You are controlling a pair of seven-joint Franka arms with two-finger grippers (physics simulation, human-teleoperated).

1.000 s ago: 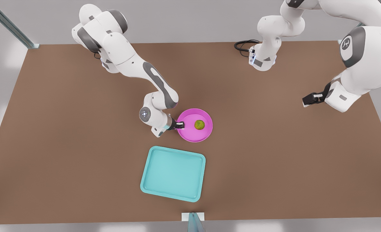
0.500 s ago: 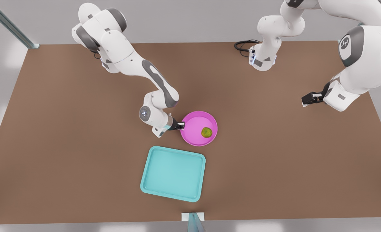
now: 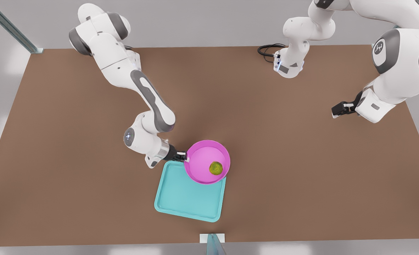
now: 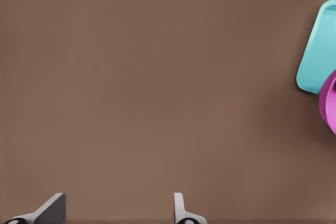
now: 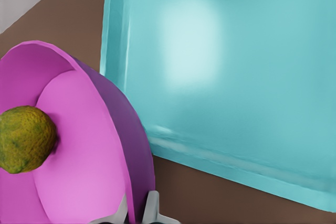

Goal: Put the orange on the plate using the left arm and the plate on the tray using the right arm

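Plate (image 3: 202, 159) w/ orange (image 3: 216, 168) in it hangs over tray (image 3: 181, 202) corner, rim pinched by right gripper (image 3: 184, 156). We see left gripper (image 4: 118, 208) spread wide, waiting well apart above table (image 3: 301, 159).

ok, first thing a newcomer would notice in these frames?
The pink plate, orange riding on it, held by its rim in the right gripper over the far corner of the turquoise tray. Next, the left gripper waiting open above bare table at the front view's right.
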